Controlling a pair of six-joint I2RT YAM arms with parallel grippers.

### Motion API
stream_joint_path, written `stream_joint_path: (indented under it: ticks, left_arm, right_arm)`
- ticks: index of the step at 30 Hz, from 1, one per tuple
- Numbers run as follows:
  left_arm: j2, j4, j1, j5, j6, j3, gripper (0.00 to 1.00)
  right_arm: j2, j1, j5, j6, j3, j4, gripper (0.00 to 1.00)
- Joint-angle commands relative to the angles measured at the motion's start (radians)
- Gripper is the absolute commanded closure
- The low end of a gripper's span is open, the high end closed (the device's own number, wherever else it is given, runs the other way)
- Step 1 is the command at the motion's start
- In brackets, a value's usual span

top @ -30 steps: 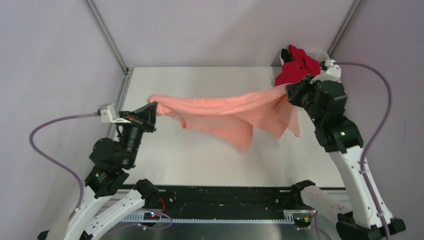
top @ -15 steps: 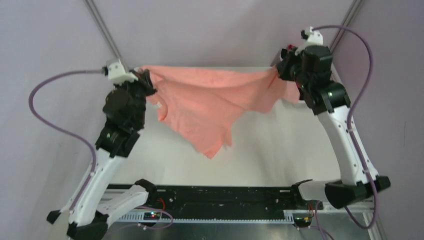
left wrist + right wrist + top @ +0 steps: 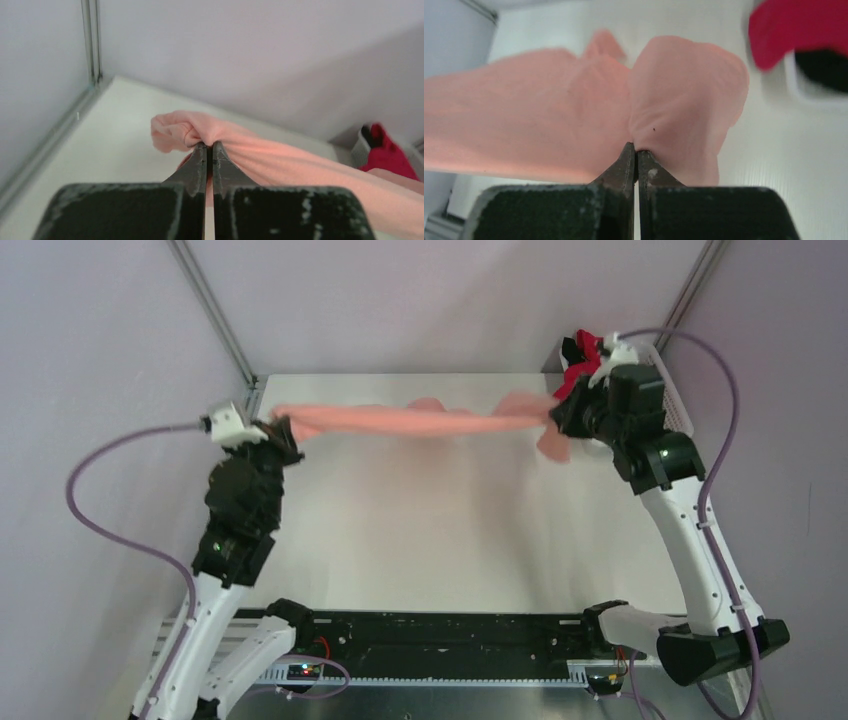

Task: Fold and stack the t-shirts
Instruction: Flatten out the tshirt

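my left gripper, right gripper: fingers clamped tight on pink shirt, strung across upper frame. red shirt, upper right: partly hidden by right gripper.

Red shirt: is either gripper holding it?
No: the left gripper and right gripper are both shut on the salmon-pink shirt; the red shirt lies over the basket.

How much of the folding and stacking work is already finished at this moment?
Nothing looks finished: no folded shirt lies on the table. In hand: the salmon-pink shirt is held stretched between the left gripper and the right gripper, both shut on it. Left: fold it, then the red shirt and black shirt, both in the basket.
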Motion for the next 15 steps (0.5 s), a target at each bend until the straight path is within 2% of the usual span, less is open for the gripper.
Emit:
stream_joint_path:
  ticks: [1,3,7,12,13,14,15]
  left_arm:
    - [-0.144,-0.026,0.015,-0.063,-0.174,-0.263,1.00]
    - [-0.199,-0.033,0.014,-0.038,-0.262,-0.405,1.00]
    - [-0.204,-0.037,0.015,-0.047,-0.348,-0.535,1.00]
    - [0.003,-0.029,0.016,-0.119,-0.362,-0.508,1.00]
    - [0.069,-0.025,0.017,-0.120,-0.365,-0.485,1.00]
    - [0.100,-0.023,0.017,-0.117,-0.365,-0.474,1.00]
    - [0.162,-0.013,0.018,-0.118,-0.363,-0.453,1.00]
  right_arm:
    - [-0.067,-0.016,-0.019,0.025,-0.191,-0.080,1.00]
    - [-0.072,-0.017,-0.014,0.038,-0.256,-0.090,1.00]
    - [0.029,-0.018,-0.012,0.031,-0.333,-0.058,0.98]
    - [0.306,-0.031,0.019,0.016,-0.272,0.099,0.92]
    - [0.341,-0.033,0.057,0.005,-0.237,0.114,0.84]
    - [0.409,-0.035,0.066,-0.008,-0.216,0.141,0.68]
    - [0.441,-0.036,0.082,-0.032,-0.173,0.148,0.57]
